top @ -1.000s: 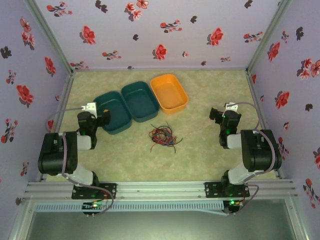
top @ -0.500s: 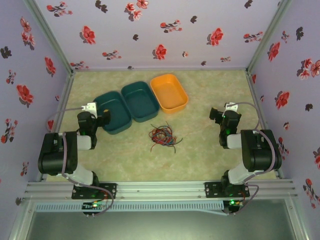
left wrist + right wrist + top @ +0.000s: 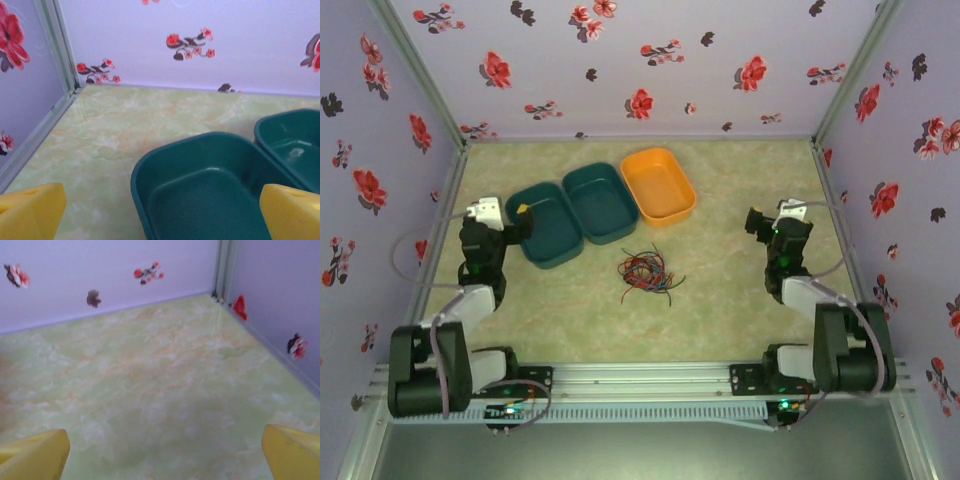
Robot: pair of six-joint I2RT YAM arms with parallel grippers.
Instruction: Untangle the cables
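The cables [image 3: 645,272] lie in a tangled heap mid-worktop [image 3: 720,300], just in front of the teal trays [image 3: 570,210]. The left tool [image 3: 525,220] hovers by the nearest tray, fingers wide apart. The right tool [image 3: 753,222] is spread too, well off right.

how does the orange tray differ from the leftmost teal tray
Colour: the orange tray is bright orange, while the leftmost teal tray is dark teal.
Place: the orange tray ends the row on the right, farther back on the table. The leftmost teal tray ends it on the left, nearer the arms.
Shared: both are shallow, rounded-rectangular, open and empty, look alike in size, and flank the middle teal tray.
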